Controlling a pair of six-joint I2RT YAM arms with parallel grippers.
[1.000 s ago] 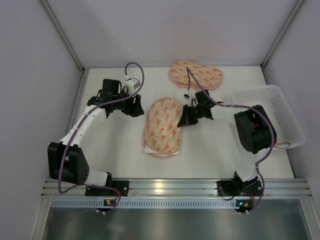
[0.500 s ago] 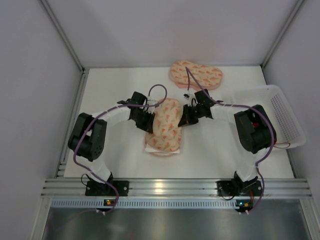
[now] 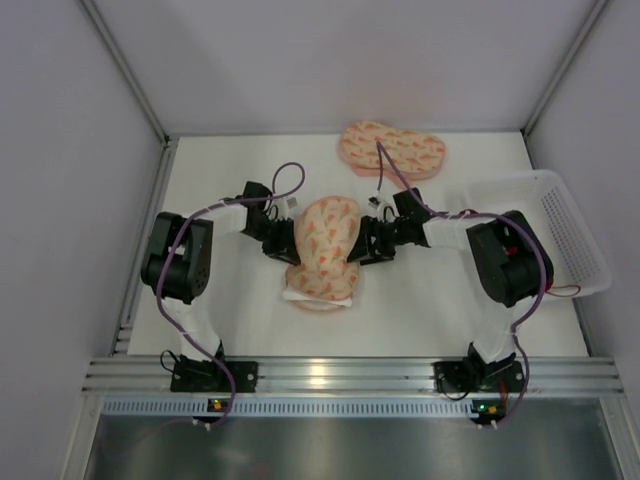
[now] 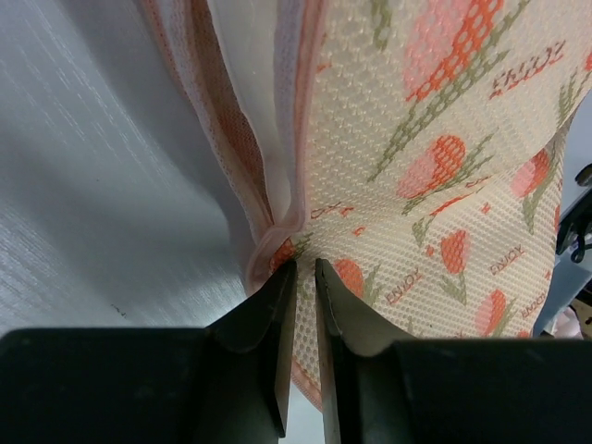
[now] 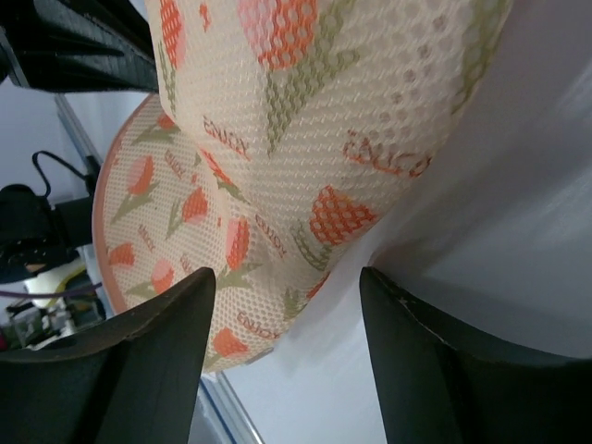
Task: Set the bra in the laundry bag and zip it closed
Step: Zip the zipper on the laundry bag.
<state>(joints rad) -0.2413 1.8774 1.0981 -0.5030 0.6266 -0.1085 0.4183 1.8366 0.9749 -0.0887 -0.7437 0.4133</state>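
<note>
A peach-pink, figure-eight mesh laundry bag (image 3: pixel 325 248) with an orange-red tulip print lies lengthwise in the middle of the white table (image 3: pixel 225 175), and a white layer shows under its near end. The two arms flank its narrow waist. The left gripper (image 3: pixel 284 246) is on the bag's left edge. In the left wrist view its fingers (image 4: pixel 280 305) stand nearly together and seem to pinch the piped rim where the bag's layers meet, though the very tips hide the contact. The right gripper (image 3: pixel 367 243) is on the opposite side with its jaws spread wide; the bag's rounded edge bulges into the gap between them, unclamped. A matching second printed pouch (image 3: pixel 392 150) lies near the back wall, well apart from the bag, and the right arm's purple cable (image 3: pixel 381 165) crosses it. A white plastic mesh basket (image 3: pixel 565 240) sits at the table's right edge, beyond the right arm.
</note>
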